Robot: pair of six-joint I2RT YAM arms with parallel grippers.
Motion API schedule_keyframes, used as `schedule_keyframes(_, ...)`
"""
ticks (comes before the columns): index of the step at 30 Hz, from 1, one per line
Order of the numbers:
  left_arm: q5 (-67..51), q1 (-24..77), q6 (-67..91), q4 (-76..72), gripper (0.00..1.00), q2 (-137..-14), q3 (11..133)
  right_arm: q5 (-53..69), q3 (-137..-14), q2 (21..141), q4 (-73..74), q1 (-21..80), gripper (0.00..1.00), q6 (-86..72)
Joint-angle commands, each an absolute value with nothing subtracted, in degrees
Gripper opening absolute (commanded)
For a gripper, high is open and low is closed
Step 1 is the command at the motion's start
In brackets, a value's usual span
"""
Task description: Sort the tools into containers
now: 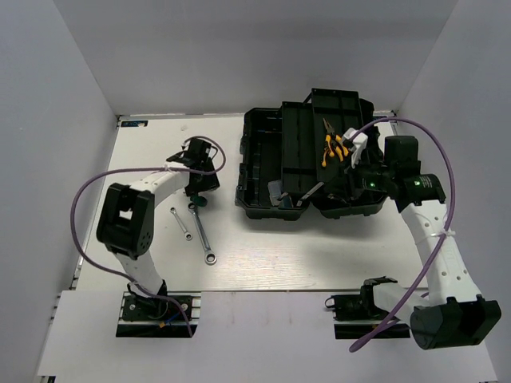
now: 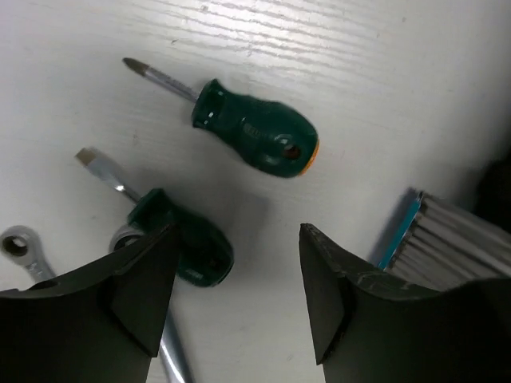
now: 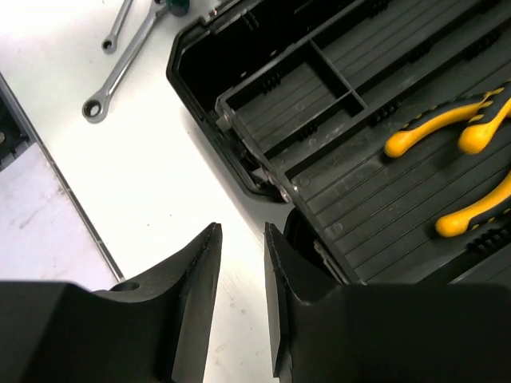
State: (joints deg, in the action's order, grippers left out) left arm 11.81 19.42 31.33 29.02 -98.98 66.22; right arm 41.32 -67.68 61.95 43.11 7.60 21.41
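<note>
done — pliers (image 3: 439, 124) in toolbox tray (image 3: 335, 72) ahead of right gripper (image 3: 241, 239) (barely parted, empty) | pending — screwdrivers (image 2: 255, 136), wrenches (image 1: 201, 233) below left gripper (image 2: 238, 247), jaws spread, empty

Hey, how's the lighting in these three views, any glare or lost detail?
Left wrist: uneven light, soft shadow under the screwdrivers, left fingers dark. Right wrist: pliers sharp, right fingers near black. Top: no glare, toolbox interior murky.
</note>
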Motion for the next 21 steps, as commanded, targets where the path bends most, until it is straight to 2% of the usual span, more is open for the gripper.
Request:
schedule_keyframes(1,7.21,18.29,36.37,29.96,0.71,-100.36,74.6,40.43,-66.27,60.73,40.96,8.17,0.34,21.53)
schedule_keyframes(13,5.45,16.7,41.92,35.15,0.74,-108.28,82.0,39.99,-65.39,63.54,39.2,8.17,0.36,21.09)
schedule_keyframes(21,7.38,16.7,43.68,36.73,0.78,-104.24,80.42,39.9,-64.43,64.51,38.24,7.91,0.36,20.4)
